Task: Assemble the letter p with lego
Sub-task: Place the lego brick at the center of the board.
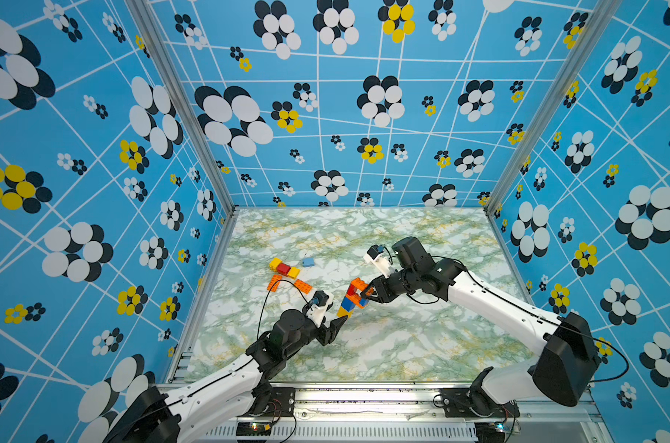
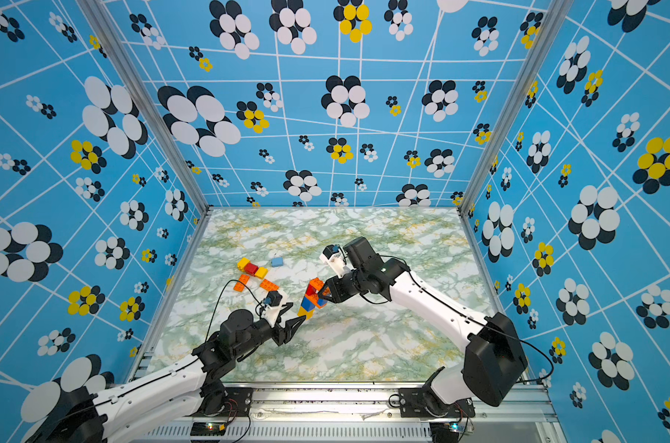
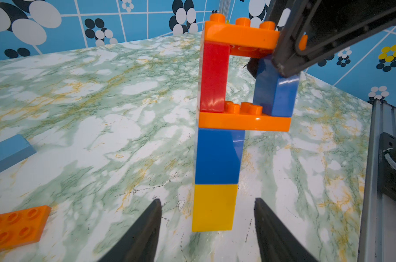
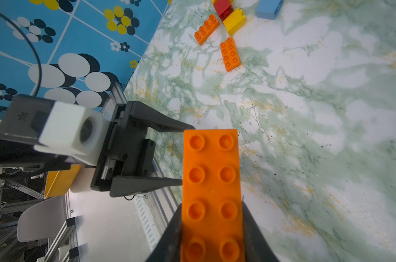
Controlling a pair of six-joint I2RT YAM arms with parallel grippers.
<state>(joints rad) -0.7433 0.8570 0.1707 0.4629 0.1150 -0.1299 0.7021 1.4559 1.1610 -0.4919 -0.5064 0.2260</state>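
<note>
The multicoloured P-shaped plastic lego stack (image 1: 353,298) is between the left gripper (image 1: 343,321) and right gripper (image 1: 366,293), mid-worktop (image 1: 402,345). Loose plastic lego bricks (image 1: 285,270) lie behind it, leftward.

A robot lab cell: aluminium frame (image 1: 181,103), flower-print walls (image 1: 364,61), marble-patterned tabletop (image 1: 402,345).

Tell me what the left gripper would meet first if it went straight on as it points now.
Most likely the yellow brick, the foot of the lego P: it stands just ahead, between the open fingers of the left gripper. How far is unclear.
</note>
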